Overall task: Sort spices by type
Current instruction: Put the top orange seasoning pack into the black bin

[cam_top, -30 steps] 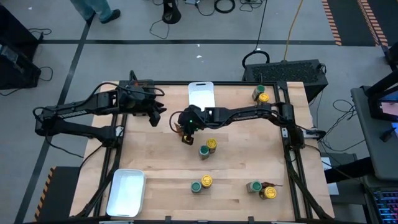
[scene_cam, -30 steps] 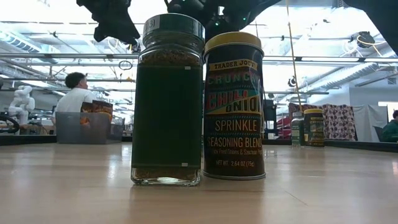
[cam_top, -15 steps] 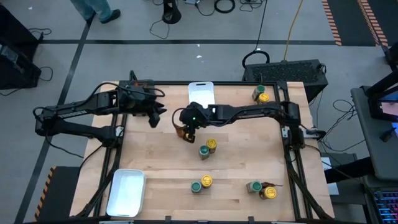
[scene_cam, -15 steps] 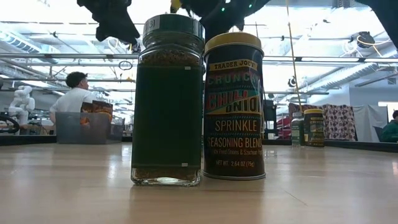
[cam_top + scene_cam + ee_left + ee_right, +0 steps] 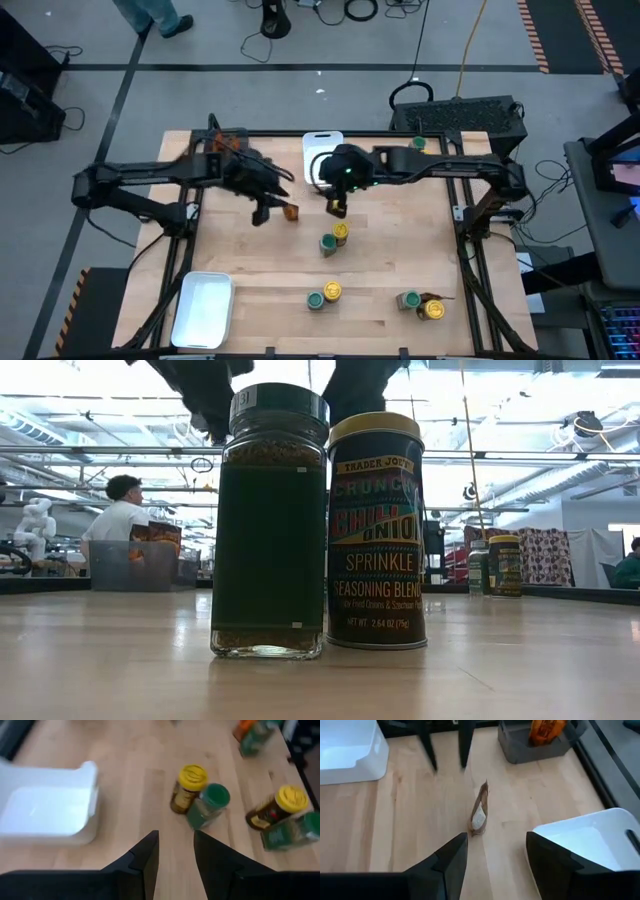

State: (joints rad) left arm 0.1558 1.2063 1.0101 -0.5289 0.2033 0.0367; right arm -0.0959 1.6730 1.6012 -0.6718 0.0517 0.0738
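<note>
Bench (image 5: 250, 290): light wood, viewed from above.

Near left corner: one white tray (image 5: 203, 308), nothing visible inside it.

Left gripper (image 5: 262, 212): positioned over the left-centre of the bench, just beside a small orange-brown packet (image 5: 290, 211) that rests on the wood. In the left wrist view its fingers (image 5: 149, 859) stand parted with a narrow gap and nothing between them; they grasp nothing.

Far edge, centre: a second white tray (image 5: 320, 147), partly covered by the right arm.

Right gripper (image 5: 335, 206): hangs over the bench centre, just in front of that tray and just beyond the central jar pair. In the right wrist view its fingers (image 5: 451, 857) are spread wide and released; the orange-brown packet (image 5: 479, 812) stands upright on the wood ahead of them, clear of both fingers. That view also shows a dark bin (image 5: 540, 740) with orange packets inside, at the bench edge.

Jars, each pair made of one green-lidded and one yellow-lidded jar standing close together:
- centre pair (image 5: 334, 238);
- near-centre pair (image 5: 323, 295), the same pair that fills the low view as a green-lidded jar (image 5: 270, 520) touching or nearly touching a yellow-lidded jar (image 5: 377, 530);
- near-right pair (image 5: 420, 303), with an orange-brown piece beside it.

Far right corner: one green lid (image 5: 417, 143) shows beside the right arm; whether more jars stand there cannot be told.
</note>
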